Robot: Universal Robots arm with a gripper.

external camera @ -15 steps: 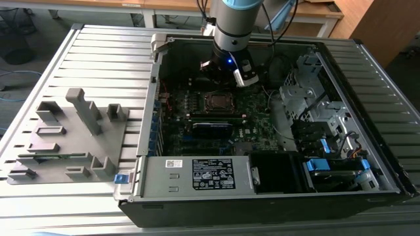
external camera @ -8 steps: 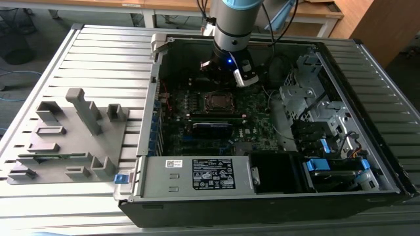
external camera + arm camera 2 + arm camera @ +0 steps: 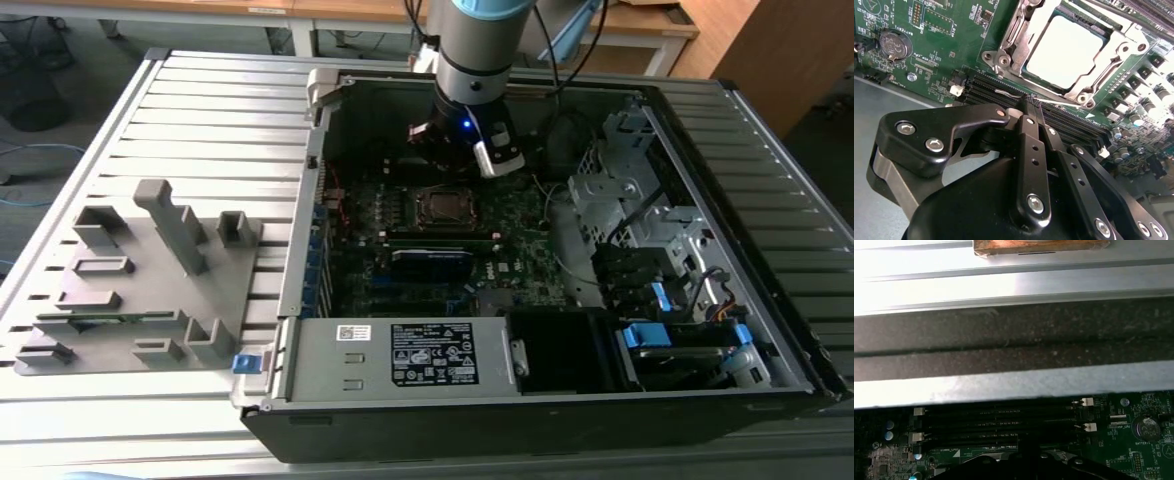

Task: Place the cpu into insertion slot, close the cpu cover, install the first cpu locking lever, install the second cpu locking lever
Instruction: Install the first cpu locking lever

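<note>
— Jaws first: how do they stand?
— Clenched tip to tip in the second wrist view, with nothing between them. They hang over the memory slots (image 3: 994,90), just beside the insertion slot (image 3: 418,207).
— Anything close to the tips?
— One thin silver rod (image 3: 1004,92), lying across the memory slots near a corner of the insertion slot. Whether the jaws touch it, I cannot tell.
— And the cpu?
— The cpu (image 3: 1064,50) sits flat in the insertion slot, its pale metal top showing through the window of the cpu cover (image 3: 1015,45). The cover lies down over it on the slot's rim. I cannot tell whether either lever is hooked.
— Further out?
— You'll see a coin battery (image 3: 895,45) on the green motherboard (image 3: 954,30), well apart from the insertion slot. In the exterior view the arm (image 3: 474,50) stands over the board just beyond the insertion slot. The open computer case (image 3: 300,250) walls the slot in and rests on a slatted worktop (image 3: 200,120). A grey fixture block (image 3: 147,270) sits on that worktop, well apart from the insertion slot, to the exterior view's left of the case.
</note>
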